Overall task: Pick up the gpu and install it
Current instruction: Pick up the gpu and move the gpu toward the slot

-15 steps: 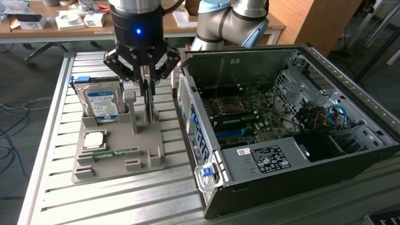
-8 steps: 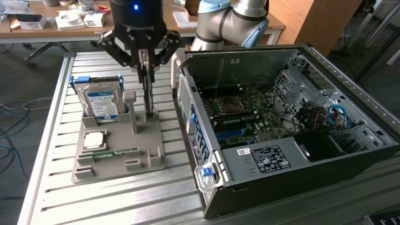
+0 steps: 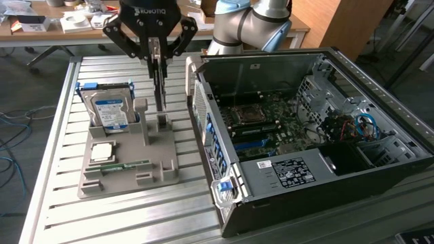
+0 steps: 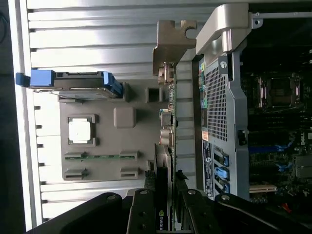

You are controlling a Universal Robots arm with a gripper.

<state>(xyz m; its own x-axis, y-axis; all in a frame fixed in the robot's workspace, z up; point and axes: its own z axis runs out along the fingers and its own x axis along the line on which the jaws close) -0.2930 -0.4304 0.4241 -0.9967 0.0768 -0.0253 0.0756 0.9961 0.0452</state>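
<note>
The gpu (image 3: 160,86) hangs edge-on and upright, a thin dark card, with my gripper (image 3: 156,55) shut on its upper end. Its lower end is just above the grey holder tray (image 3: 129,168), over the small slot block (image 3: 164,122) near the tray's edge that faces the case. In the wrist view the gpu (image 4: 163,165) runs away from my gripper (image 4: 165,197), and its silvery end bracket (image 4: 173,36) is at the far end. The open computer case (image 3: 305,127) lies to the exterior view's right, with the motherboard (image 3: 265,122) exposed.
On the tray stand a silver hard drive with a blue label (image 3: 112,109), a square processor chip (image 3: 101,151) and a green memory stick (image 3: 125,166). The case's side wall (image 3: 203,117) is close beside the card. Everything rests on a slatted metal table (image 3: 54,152); a cluttered desk (image 3: 61,23) is behind.
</note>
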